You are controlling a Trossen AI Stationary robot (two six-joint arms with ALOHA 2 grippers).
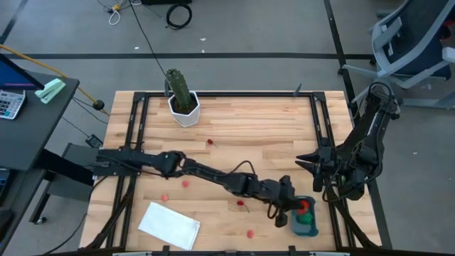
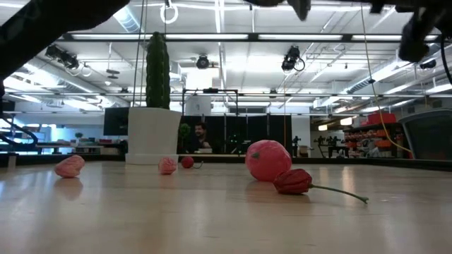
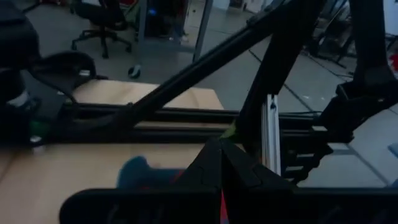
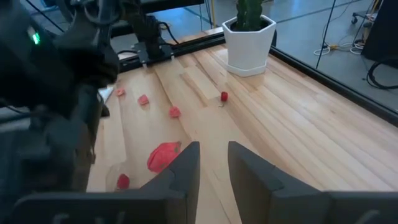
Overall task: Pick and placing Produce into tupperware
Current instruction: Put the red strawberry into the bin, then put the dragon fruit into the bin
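The teal tupperware (image 1: pixel 308 227) sits near the table's near right corner, with a red piece (image 1: pixel 305 207) and a green piece (image 1: pixel 306 217) in it. Red produce lies scattered on the wood (image 1: pixel 185 183) (image 1: pixel 165 198) (image 1: pixel 250 232) (image 1: pixel 210 141), also in the low view (image 2: pixel 268 160) (image 2: pixel 293 181). My left gripper (image 1: pixel 290 210) reaches across the table to the tupperware's left edge; in its wrist view the fingers (image 3: pixel 221 155) are shut with a red sliver between them. My right gripper (image 1: pixel 306 162) (image 4: pixel 211 168) hovers open, farther back from the tupperware. My left gripper pinches a small red piece (image 3: pixel 222 210) between its two shut fingers; only a thin strip of it shows in the gap. The fingers slant down from the table's left over the tupperware's left edge. Which part of the piece they hold is hidden by the fingers.
A green cactus in a white pot (image 1: pixel 183 107) (image 4: pixel 249 37) stands at the far side. A flat white sheet (image 1: pixel 169 225) lies near the near left edge. A black frame (image 1: pixel 320 135) runs along the table's sides. People and office gear show beyond the table.
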